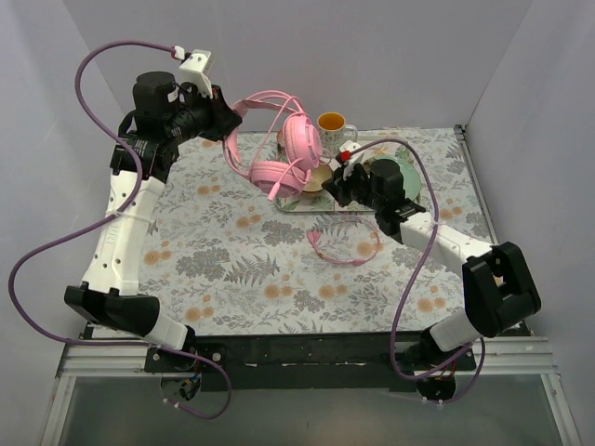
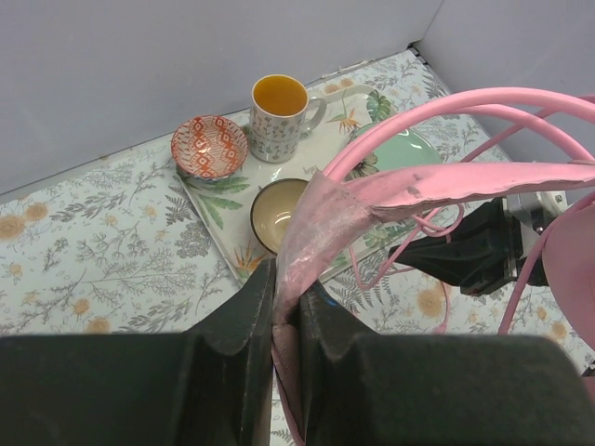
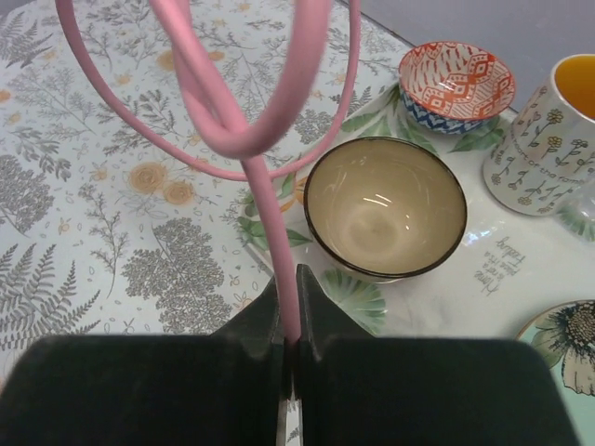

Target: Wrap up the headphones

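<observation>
**Pink headset held up between two hands**

Far back on the left, the left hand [image 1: 221, 113] is clamped tight on the headphones [image 1: 299, 141]. Its two fingers [image 2: 244, 316] pinch the padded pink headband [image 2: 446, 181] with only a small gap between them. The headset hangs from that grip above the flowered desk [image 1: 232, 269], its earcups over the left end of the tray [image 2: 212, 216].

On the tray, a small red-and-blue patterned bowl [image 2: 210, 146] stands at the back left, and a flowered mug [image 2: 279, 116] with a yellow inside is just beside it. A cream bowl [image 3: 384, 206] with a dark rim sits nearer. A pale green plate [image 2: 402, 153] lies further right, partly hidden by the headband.

The right hand [image 3: 290, 288] is well above the near edge of the tray, just beside the cream bowl. Its fingers are closed on the thin pink cable [image 3: 271, 200], which rises straight from the pinch and crosses itself in loops above. From overhead, another slack loop of the cable [image 1: 345, 247] lies on the desk, near the right arm.
</observation>
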Robot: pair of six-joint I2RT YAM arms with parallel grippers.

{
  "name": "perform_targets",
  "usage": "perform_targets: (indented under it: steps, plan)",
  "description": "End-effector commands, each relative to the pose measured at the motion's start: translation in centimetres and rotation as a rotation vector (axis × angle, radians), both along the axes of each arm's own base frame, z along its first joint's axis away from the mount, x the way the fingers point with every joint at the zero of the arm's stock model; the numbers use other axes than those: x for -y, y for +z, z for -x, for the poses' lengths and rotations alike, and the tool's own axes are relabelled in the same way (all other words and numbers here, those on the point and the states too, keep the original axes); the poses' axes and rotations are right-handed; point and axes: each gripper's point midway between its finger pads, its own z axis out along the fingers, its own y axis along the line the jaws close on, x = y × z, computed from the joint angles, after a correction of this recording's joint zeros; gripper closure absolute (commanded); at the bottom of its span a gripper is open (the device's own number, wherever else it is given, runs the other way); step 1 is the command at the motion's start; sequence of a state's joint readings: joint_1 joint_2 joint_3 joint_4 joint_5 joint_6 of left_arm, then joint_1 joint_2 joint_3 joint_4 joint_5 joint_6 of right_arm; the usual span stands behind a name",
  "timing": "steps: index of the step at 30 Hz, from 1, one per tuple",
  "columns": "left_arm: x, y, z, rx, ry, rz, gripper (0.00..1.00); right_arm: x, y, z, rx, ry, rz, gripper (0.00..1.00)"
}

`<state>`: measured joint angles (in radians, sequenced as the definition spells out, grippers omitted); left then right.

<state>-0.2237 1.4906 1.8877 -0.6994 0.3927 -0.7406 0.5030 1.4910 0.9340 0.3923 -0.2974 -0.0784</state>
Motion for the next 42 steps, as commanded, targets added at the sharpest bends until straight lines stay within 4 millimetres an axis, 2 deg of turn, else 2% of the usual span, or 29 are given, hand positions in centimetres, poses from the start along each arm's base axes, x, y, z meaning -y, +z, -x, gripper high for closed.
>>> perform_targets:
  steps: [1, 2, 3, 6, 7, 8, 9, 12, 14, 15, 21, 25, 30, 31, 34, 37, 42]
  plan:
    - [-1.3, 4.9, 0.7, 0.111, 0.062, 0.076, 1.0, 1.3, 2.3, -1.2, 0.059, -0.09, -0.055, 0.99]
    - [-1.7, 5.1, 0.3, 0.12, 0.079, 0.08, 1.0, 2.3, 0.8, -1.0, 0.028, -0.118, -0.043, 0.99]
    - [-2.2, 5.3, 0.1, 0.124, 0.092, 0.087, 1.0, 3.1, 0.8, -0.9, 0.025, -0.14, -0.049, 0.99]
    - [-4.5, 5.7, -0.9, 0.125, 0.133, 0.125, 1.0, 6.1, -1.7, -0.6, -0.057, -0.222, -0.06, 0.99]
    - [-5.8, 5.7, -1.4, 0.115, 0.153, 0.144, 1.0, 6.8, -2.1, -0.4, -0.075, -0.235, -0.066, 0.99]
    - [-6.4, 6.0, -1.5, 0.123, 0.161, 0.15, 1.0, 7.9, -2.0, -0.5, -0.082, -0.263, -0.083, 0.99]
    - [-6.8, 5.9, -1.7, 0.124, 0.17, 0.148, 1.0, 8.4, -3.2, 0.1, -0.11, -0.263, -0.077, 0.99]
    - [-7.6, 5.9, -2.0, 0.129, 0.185, 0.145, 1.0, 9.8, -4.2, 0.6, -0.128, -0.293, -0.069, 0.99]
    - [-7.7, 6.0, -2.0, 0.133, 0.188, 0.147, 1.0, 10.5, -4.4, 0.7, -0.133, -0.312, -0.061, 0.99]
    - [-9.2, 6.0, -2.3, 0.137, 0.226, 0.146, 1.0, 10.9, -4.7, 0.8, -0.143, -0.325, -0.055, 0.99]
    - [-12.6, 6.7, -2.2, 0.156, 0.287, 0.165, 1.0, 13.9, -6.1, 0.9, -0.226, -0.425, -0.089, 0.99]
    - [-14.9, 7.2, -1.9, 0.165, 0.308, 0.183, 1.0, 17.3, -7.2, 1.1, -0.294, -0.537, -0.131, 0.99]
    - [-17.4, 7.5, -1.5, 0.173, 0.343, 0.197, 1.0, 21.4, -7.5, 1.9, -0.323, -0.675, -0.191, 0.99]
    - [-17.5, 7.7, -1.4, 0.174, 0.338, 0.202, 1.0, 22.9, -7.4, 1.8, -0.323, -0.721, -0.207, 0.99]
    - [-18.4, 7.8, -1.2, 0.176, 0.347, 0.213, 1.0, 24.8, -7.7, 2.3, -0.341, -0.776, -0.248, 0.99]
    - [-19.1, 8.0, -1.0, 0.185, 0.357, 0.216, 1.0, 26.4, -8.1, 2.6, -0.353, -0.818, -0.275, 0.99]
    - [-19.9, 8.5, -0.9, 0.198, 0.371, 0.216, 1.0, 27.7, -8.4, 3.1, -0.375, -0.85, -0.325, 0.99]
